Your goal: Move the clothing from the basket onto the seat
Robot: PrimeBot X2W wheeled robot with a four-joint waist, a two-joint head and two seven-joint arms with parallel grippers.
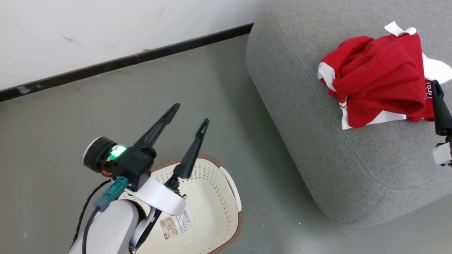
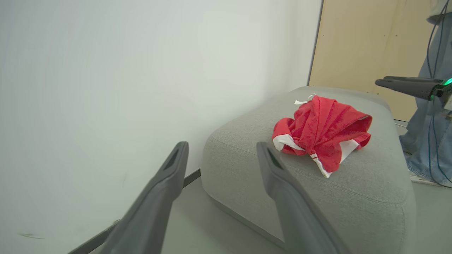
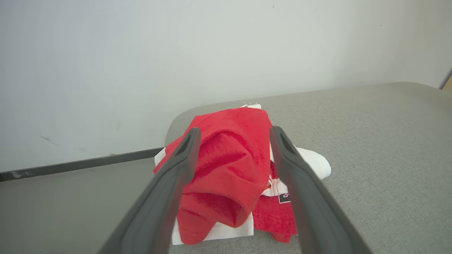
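The clothing point(image 1: 378, 79) is a crumpled red and white heap lying on the grey seat point(image 1: 317, 141), near its far right part. The cream basket point(image 1: 231, 183) with a brown rim stands on the floor at the lower left, with a paper label on its bottom. My left gripper point(image 1: 190, 113) hovers open over the basket's far rim, holding nothing. My right gripper point(image 1: 438, 90) is at the right edge, just beside the heap. In the right wrist view my right gripper point(image 3: 235, 130) is open, and the clothing point(image 3: 226, 169) lies beyond its spread fingers, not held.
A white wall with a dark baseboard point(image 1: 123, 61) runs behind the grey floor point(image 1: 106, 106). In the left wrist view a person's leg in jeans point(image 2: 427, 141) stands past the seat point(image 2: 353, 190), before a tan panel point(image 2: 353, 46). My left forearm point(image 1: 106, 225) covers part of the basket.
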